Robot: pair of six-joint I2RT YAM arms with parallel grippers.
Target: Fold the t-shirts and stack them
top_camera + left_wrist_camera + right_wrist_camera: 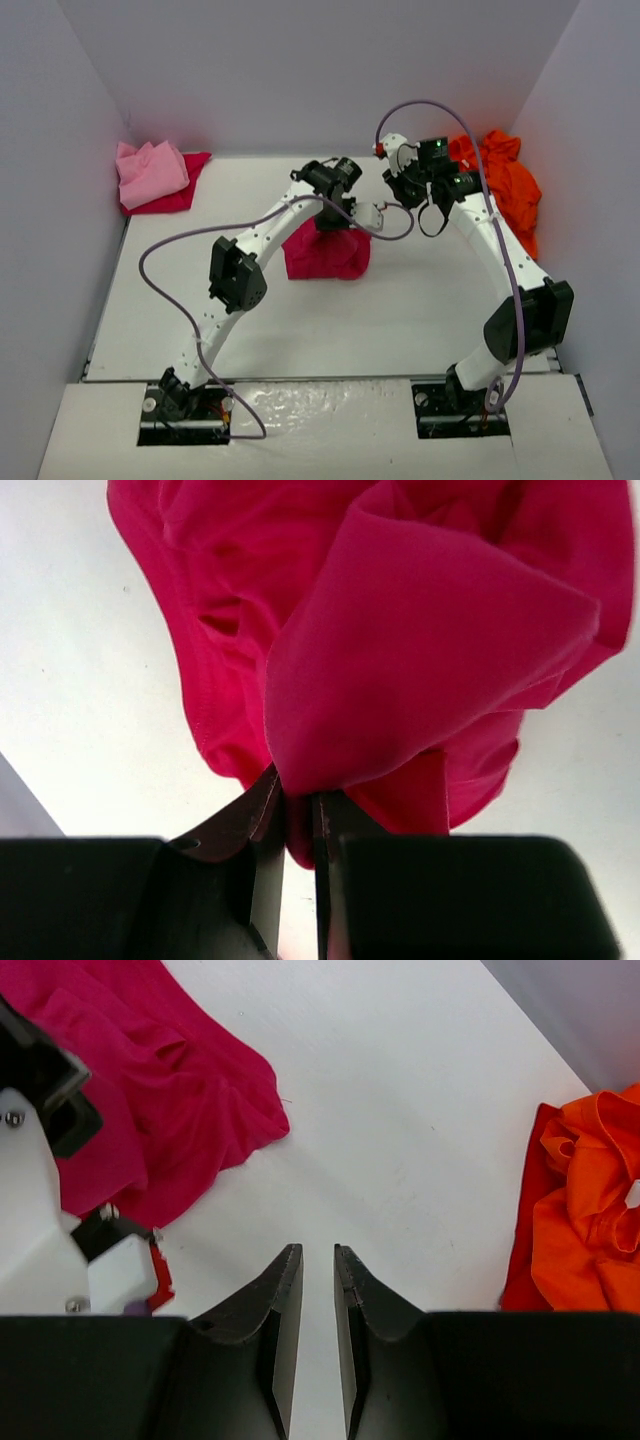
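White table boxed by pale walls on three sides, with shirts at centre and in both far corners.

The widest bare stretch of table runs from 4 to 8 o'clock, between the arm bases and the crimson t-shirt at centre. That shirt hangs bunched, with a fold of it clamped in the left gripper. An orange t-shirt heap lies at 2 o'clock against the right wall. A pink t-shirt sits at 10 o'clock on a second crimson piece, close to the left wall. The right gripper hangs over bare table between centre and 2 o'clock, its fingers a narrow slit apart and holding nothing.
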